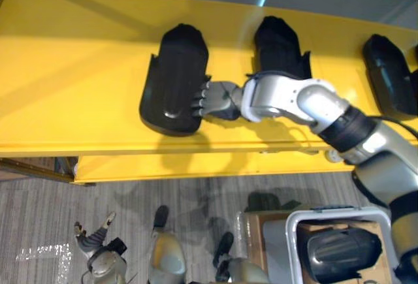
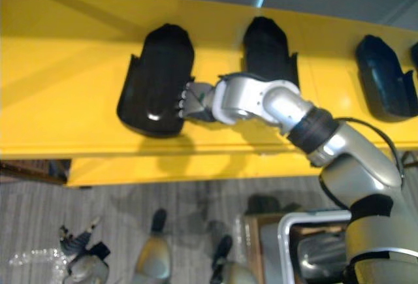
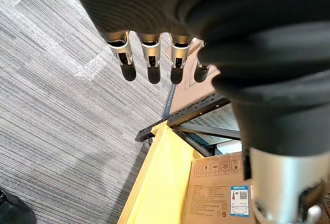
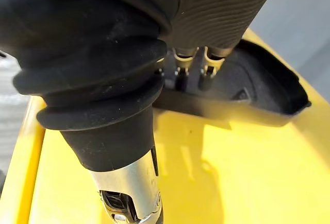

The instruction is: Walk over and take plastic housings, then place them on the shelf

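Four black plastic housings lie on the yellow shelf: a left one, a middle one, a right one and one cut off at the right picture edge. My right hand reaches across the shelf to the left housing's right edge. In the right wrist view its straight fingers rest their tips on that housing, and the thumb points away from it, so the hand is open. My left hand hangs low over the floor with relaxed, open fingers and holds nothing.
A white-rimmed bin stands at the lower right on a cardboard box, with another black housing inside. A lower yellow shelf level juts out under the top one. Cardboard boxes sit beside the shelf frame over grey carpet.
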Available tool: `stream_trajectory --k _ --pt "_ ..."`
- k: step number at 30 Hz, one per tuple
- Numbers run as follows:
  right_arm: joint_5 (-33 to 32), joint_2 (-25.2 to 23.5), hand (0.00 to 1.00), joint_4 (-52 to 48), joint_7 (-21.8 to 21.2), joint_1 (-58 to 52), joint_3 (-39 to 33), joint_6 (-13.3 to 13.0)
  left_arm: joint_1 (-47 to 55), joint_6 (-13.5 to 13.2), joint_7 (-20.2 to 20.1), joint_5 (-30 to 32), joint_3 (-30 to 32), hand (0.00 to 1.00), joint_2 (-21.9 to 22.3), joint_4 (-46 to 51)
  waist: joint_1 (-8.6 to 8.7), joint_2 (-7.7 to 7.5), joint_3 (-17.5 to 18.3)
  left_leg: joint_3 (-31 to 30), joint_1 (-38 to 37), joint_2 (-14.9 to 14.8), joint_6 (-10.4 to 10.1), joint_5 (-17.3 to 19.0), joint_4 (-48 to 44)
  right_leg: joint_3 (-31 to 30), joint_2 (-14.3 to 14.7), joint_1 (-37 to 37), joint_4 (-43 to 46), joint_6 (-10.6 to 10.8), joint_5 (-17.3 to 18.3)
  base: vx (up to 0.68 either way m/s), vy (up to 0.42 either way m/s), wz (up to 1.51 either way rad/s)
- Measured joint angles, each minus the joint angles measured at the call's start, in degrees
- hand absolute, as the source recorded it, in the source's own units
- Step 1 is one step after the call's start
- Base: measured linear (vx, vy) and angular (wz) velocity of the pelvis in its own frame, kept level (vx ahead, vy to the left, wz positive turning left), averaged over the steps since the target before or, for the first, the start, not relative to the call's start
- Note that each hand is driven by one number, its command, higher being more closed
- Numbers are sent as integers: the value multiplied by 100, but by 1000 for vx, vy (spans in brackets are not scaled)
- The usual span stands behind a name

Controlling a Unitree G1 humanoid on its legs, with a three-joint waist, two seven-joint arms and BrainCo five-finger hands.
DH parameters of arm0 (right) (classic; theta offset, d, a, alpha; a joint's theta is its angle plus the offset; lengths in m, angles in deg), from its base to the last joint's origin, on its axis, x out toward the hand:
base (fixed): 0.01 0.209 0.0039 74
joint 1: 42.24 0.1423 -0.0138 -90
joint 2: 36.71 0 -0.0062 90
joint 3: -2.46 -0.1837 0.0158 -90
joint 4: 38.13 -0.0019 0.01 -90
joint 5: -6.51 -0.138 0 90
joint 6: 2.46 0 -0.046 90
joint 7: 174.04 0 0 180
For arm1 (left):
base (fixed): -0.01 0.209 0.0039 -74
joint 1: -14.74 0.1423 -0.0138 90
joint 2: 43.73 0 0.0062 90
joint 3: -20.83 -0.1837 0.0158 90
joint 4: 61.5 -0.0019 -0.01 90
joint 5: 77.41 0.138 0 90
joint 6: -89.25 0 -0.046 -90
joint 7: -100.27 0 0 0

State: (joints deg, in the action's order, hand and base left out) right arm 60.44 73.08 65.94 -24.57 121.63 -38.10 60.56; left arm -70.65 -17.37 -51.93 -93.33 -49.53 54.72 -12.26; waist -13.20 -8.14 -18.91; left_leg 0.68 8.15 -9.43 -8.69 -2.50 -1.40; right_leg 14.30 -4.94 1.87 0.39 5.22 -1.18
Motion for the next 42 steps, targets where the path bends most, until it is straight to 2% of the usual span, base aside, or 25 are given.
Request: stream_trajectory --k 4,7,10,11,12,14,15,16,17,20,22,23,25,26,28,29,31,32,35,36,38,42 --pt "219 -16 0 178 91 0 -3 236 0 1 -1 -1 -2 0 -7 1 -5 0 0 -4 5 2 0 -1 0 3 0 2 -1 0 0 0 0 0" --pt "401 -18 0 476 524 -1 -34 611 -1 3 -1 -2 -9 0 -9 10 -6 0 0 -6 14 5 1 -2 0 4 -2 7 -3 0 0 0 0 0" --pt "499 -17 0 725 1506 -1 -64 1541 -1 5 -2 -2 -11 0 -10 11 -4 0 0 -6 15 5 1 -2 0 4 -1 8 -4 0 0 0 0 0" --pt "475 -18 0 802 2055 -1 -154 2102 -2 5 -5 -2 -16 0 -10 12 2 1 0 -4 16 6 1 -2 -1 3 -2 12 -5 0 0 0 0 0" --pt "437 -18 0 847 2350 -1 -240 2385 -1 4 -7 -4 -17 0 -10 12 3 2 -1 -2 16 5 1 -2 -1 2 -2 13 -5 0 -1 0 0 0" --pt "-287 -15 0 928 3702 -15 -1016 3349 -1 2 -4 -142 -70 0 -9 14 5 18 -11 12 19 8 2 -1 -4 -8 -7 34 -7 3 -9 0 0 0" --pt "-496 -15 0 891 4046 -26 -1283 3497 -1 2 -1 -195 -84 0 -1 16 8 25 -16 19 20 11 3 0 -6 -15 -11 46 -7 4 -11 0 0 -7" --pt "-901 -7 0 762 4663 -67 -1815 3691 2 1 5 -247 -120 0 7 18 16 37 -23 45 22 13 9 6 -12 -34 -17 63 -5 4 -15 0 0 -11" --pt "-1298 12 0 509 5175 -172 -2257 3728 5 -1 13 -375 -206 0 4 20 33 48 -28 87 30 13 21 17 -29 -57 -23 88 2 4 -21 0 0 -14" --pt "-1738 21 0 -163 5860 -534 -2654 3552 5 -4 19 -437 -294 0 103 35 166 142 -87 124 82 32 57 74 -158 -98 -52 95 29 12 -52 -4 17 -10" --pt "-2212 0 0 -782 6081 -946 -2687 3084 4 -17 23 -453 -361 0 211 66 310 303 -186 143 144 62 90 139 -327 -146 -92 108 58 34 -67 -34 37 -7" --pt "-2356 -15 0 -943 6068 -1067 -2687 2963 4 -29 24 -454 -390 0 217 69 321 347 -208 154 142 65 92 142 -329 -157 -98 113 63 37 -68 -44 24 -5" --pt "-3139 -177 0 -1388 5798 -1489 -2630 2528 14 -116 26 -454 -429 0 218 85 334 448 -255 155 140 57 90 140 -331 -163 -87 120 70 37 -68 -39 3 -3" --pt "-3441 -262 0 -1440 5681 -1579 -2608 2417 24 -133 25 -454 -430 0 219 85 334 457 -257 155 138 53 89 140 -331 -163 -83 120 71 36 -68 0 0 0" --pt "-4589 -549 0 -1753 4981 -1985 -2492 2101 59 -190 2 -455 -422 0 245 91 333 464 -259 147 136 60 89 139 -325 -153 -93 120 83 31 -63 -2 2 2" --pt "-5269 -765 0 -1960 4627 -2254 -2370 2055 74 -193 -4 -455 -406 0 253 127 331 465 -260 143 134 73 90 139 -323 -148 -108 121 99 28 -61 5 12 4" --pt "-6093 -1144 0 -2143 4017 -2649 -2113 2057 93 -194 -47 -455 -382 0 255 224 331 468 -262 139 122 101 97 142 -322 -140 -141 119 123 21 -52 11 22 4" --pt "-6329 -1406 0 -2189 3786 -2891 -1904 2066 99 -194 -73 -455 -326 0 290 327 331 473 -266 139 116 121 104 146 -322 -135 -162 119 144 19 -49 0 0 0" --pt "-6288 -2042 0 -2176 3532 -3166 -1487 2151 96 -193 -96 -452 -239 0 399 450 376 492 -278 141 96 177 133 156 -325 -125 -219 117 192 17 -37 -3 20 2" --pt "-6259 -2147 100 -2176 3514 -3164 -1464 2177 97 -192 -94 -450 -245 0 407 457 384 492 -279 136 98 184 138 153 -326 -123 -223 114 192 19 -34 -16 25 4" --pt "-6217 -2346 100 -2173 3401 -3160 -1446 2196 98 -190 -86 -440 -259 0 408 451 385 491 -279 132 99 194 141 155 -330 -119 -230 106 199 16 -28 -21 16 4" --pt "-6296 -2431 100 -2016 3288 -3202 -1356 2244 127 -191 -28 -436 -294 0 407 323 450 490 -278 136 101 188 140 152 -330 -118 -223 107 200 13 -19 0 0 0"
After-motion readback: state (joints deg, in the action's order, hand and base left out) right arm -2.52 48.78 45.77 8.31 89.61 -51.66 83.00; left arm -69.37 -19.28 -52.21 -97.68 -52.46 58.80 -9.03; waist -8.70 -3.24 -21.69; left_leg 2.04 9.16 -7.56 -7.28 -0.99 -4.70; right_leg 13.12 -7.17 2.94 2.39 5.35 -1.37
